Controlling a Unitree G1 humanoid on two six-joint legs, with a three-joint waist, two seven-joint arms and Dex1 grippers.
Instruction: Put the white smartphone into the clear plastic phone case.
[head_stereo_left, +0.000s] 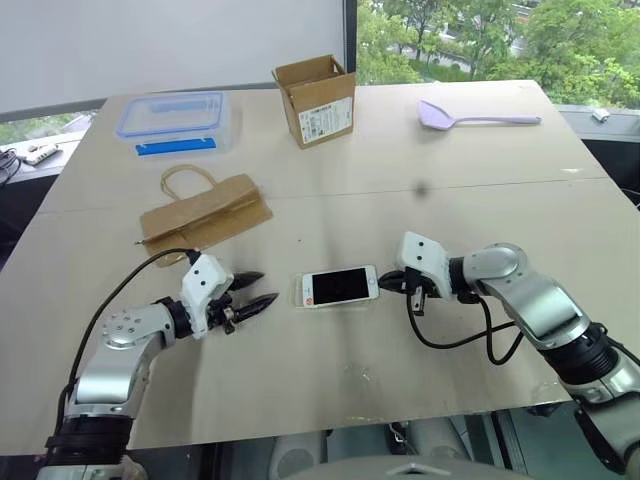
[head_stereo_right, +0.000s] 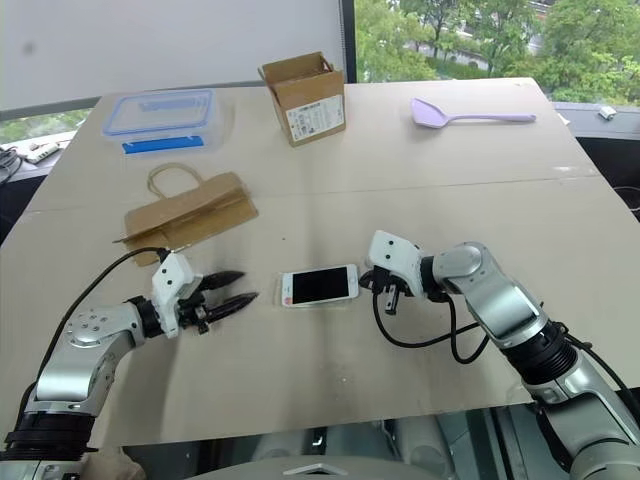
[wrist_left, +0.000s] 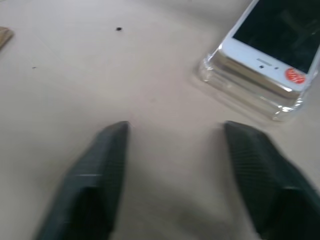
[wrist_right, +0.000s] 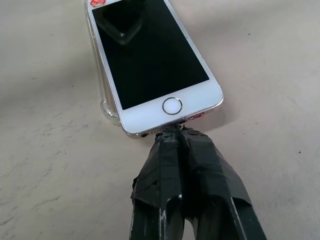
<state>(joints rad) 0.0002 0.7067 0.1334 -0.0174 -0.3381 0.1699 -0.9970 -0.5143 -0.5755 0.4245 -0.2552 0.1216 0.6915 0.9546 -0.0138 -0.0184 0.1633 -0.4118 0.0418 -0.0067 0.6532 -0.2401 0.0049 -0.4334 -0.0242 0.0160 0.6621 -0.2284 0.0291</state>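
Lying screen-up near the middle of the table: white smartphone, resting on top of clear plastic phone case, slightly askew, one side riding above the case's rim rather than seated flush. Bearing a small round red sticker at its earpiece end, print too small to read. Pressing against the phone's home-button end: right gripper, fingers squeezed fully together, tips touching the phone's edge, clasping nothing. Sitting just beside the phone's other end, apart from it: left gripper, fingers parted about halfway, nothing between them. Standing at the far edge: cardboard box with a white printed label, text illegible; blue-rimmed clear container; brown paper bag; lilac spatula.
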